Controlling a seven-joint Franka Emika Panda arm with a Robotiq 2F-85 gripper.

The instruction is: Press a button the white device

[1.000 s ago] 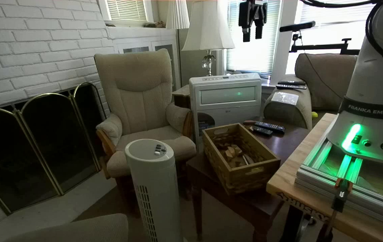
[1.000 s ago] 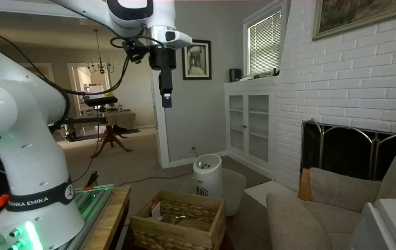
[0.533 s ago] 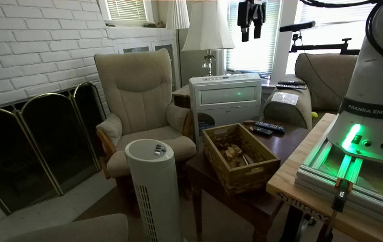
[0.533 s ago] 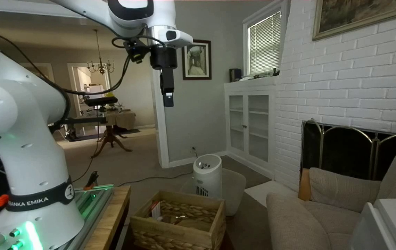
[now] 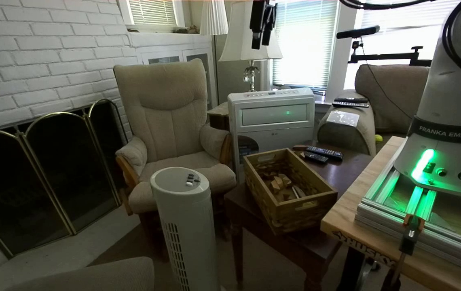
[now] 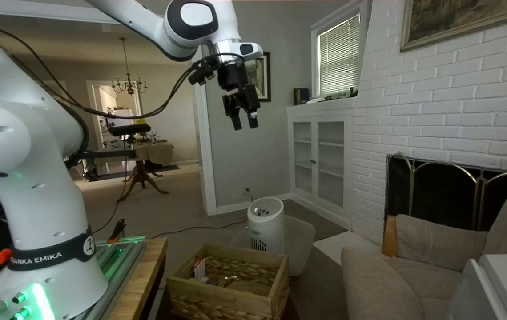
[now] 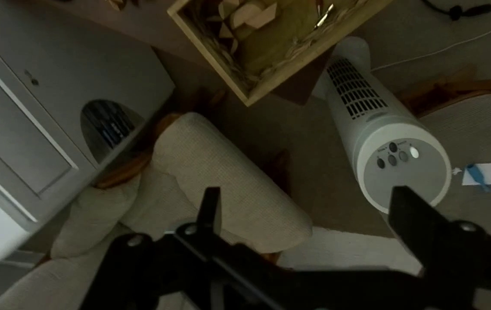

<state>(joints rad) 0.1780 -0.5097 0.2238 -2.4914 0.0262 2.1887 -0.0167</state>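
The white device is a tall white tower [image 5: 186,230] with a perforated lower body; it stands upright on the floor. It also shows in an exterior view [image 6: 267,231] and in the wrist view [image 7: 359,116]. Several small oval buttons [image 7: 392,160], dark, grey and one white, sit near the edge of its grey round top [image 7: 405,181]. My gripper [image 7: 306,191] is open and empty, its two black fingers wide apart. The right finger overlaps the edge of the tower's top in the wrist view. In both exterior views the gripper [image 5: 261,43] [image 6: 245,124] hangs high above the tower, touching nothing.
A wooden crate [image 5: 307,206] with wooden blocks stands on a dark side table [image 5: 352,163] between the robot's bench [image 5: 345,210] and the tower. A beige armchair [image 5: 166,121], a white boxy appliance [image 5: 271,133], a lamp [image 5: 250,32] and a fireplace screen [image 5: 52,169] stand around.
The arm barely moved at first. Then the gripper swung left in one exterior view and right in another, and turned, so that both fingers show apart. The tower has not moved.
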